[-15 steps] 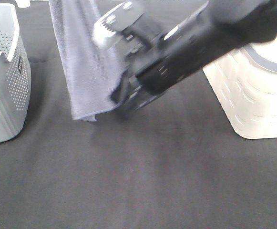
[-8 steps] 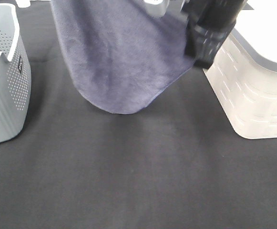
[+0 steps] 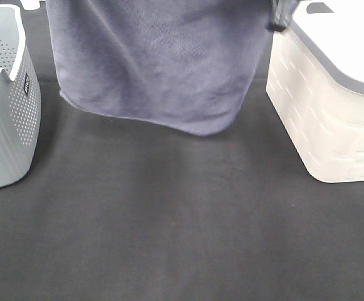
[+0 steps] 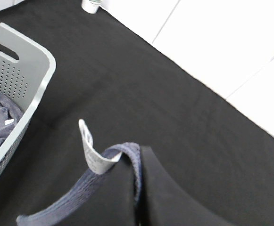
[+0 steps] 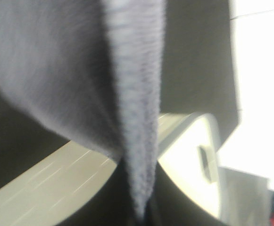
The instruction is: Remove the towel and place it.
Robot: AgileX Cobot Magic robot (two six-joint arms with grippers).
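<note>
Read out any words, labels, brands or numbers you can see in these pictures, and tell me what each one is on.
No text here is legible.
White tag at the corner of the towel: there is faint print, too small to read.
Dark label on the wall of the grey basket: blurred, unreadable.
White bin: no text visible.

The towel point(image 3: 156, 63), a second ago a narrow, bunched strip hanging at the far left of centre, now hangs opened out as a broad sheet across the far middle. Its right side reaches the white bin point(image 3: 332, 113). The right arm point(image 3: 274, 25), which crossed in front of the towel, has risen out of view at the top; only a small dark tip shows.
</note>
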